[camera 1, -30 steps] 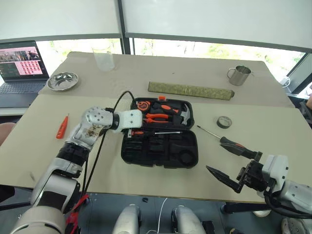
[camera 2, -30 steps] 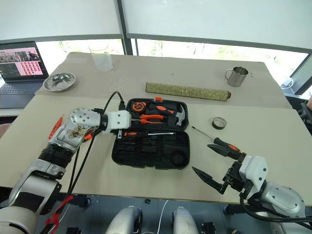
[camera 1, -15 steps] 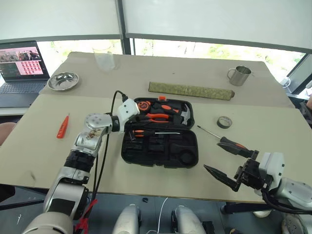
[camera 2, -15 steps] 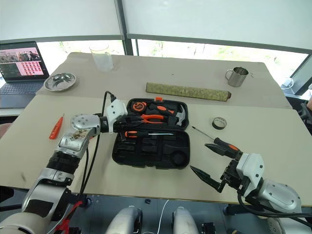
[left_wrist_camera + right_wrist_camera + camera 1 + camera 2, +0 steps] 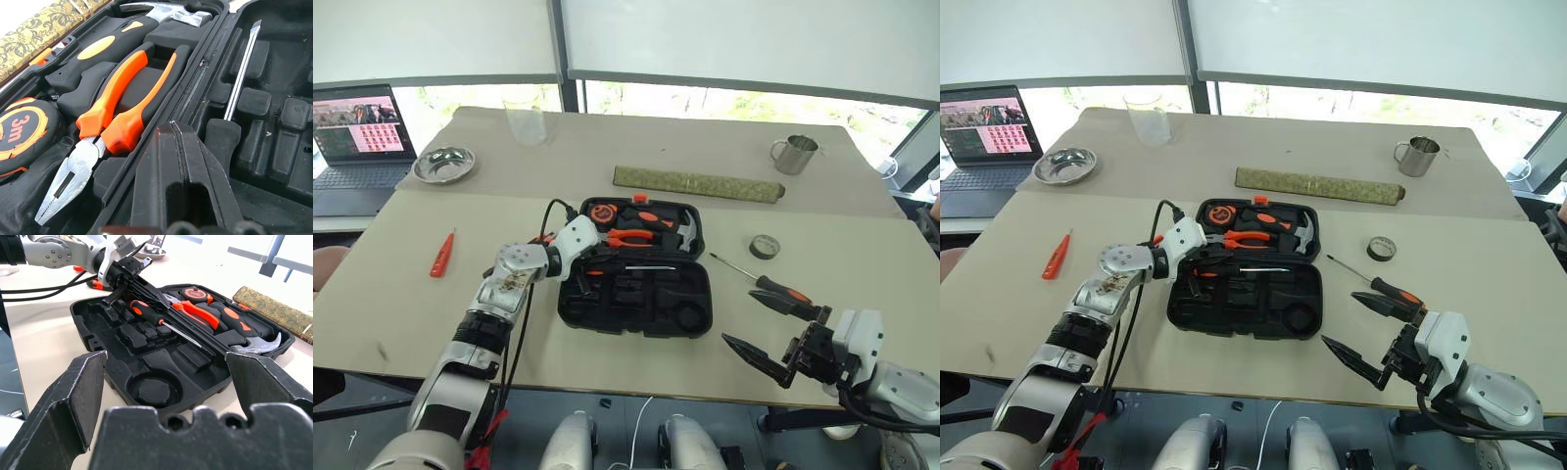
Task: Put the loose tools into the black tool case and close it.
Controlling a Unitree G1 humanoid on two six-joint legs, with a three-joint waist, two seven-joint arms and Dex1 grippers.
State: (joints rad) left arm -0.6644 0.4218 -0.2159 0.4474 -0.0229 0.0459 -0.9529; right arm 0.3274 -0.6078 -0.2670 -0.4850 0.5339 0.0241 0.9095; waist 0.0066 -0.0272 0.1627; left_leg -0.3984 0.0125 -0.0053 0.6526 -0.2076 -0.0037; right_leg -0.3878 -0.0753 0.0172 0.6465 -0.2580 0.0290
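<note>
The black tool case (image 5: 700, 315) lies open at the table's middle. A black-and-orange screwdriver (image 5: 625, 267) rests in its front half along the hinge, also seen from the right wrist as the screwdriver (image 5: 161, 320). My left gripper (image 5: 592, 257) is shut and empty at the case's left end, just above that screwdriver's handle. Another black-and-orange screwdriver (image 5: 773, 286) and a dark tape roll (image 5: 764, 246) lie on the table right of the case. An orange tester screwdriver (image 5: 440, 255) lies far left. My right gripper (image 5: 766, 326) stands open near the front edge, right of the case.
Orange-handled pliers (image 5: 112, 112), a hammer (image 5: 683, 231) and a tape measure (image 5: 601, 211) sit in the case's far half. An olive bar (image 5: 697, 183) lies behind the case. A metal mug (image 5: 793, 152), a glass (image 5: 526, 122), a metal bowl (image 5: 443, 164) and a laptop (image 5: 357, 132) stand farther back.
My left hand has sunk and rolled at the case's left end, and its fingers have shut. The right arm has kept still.
</note>
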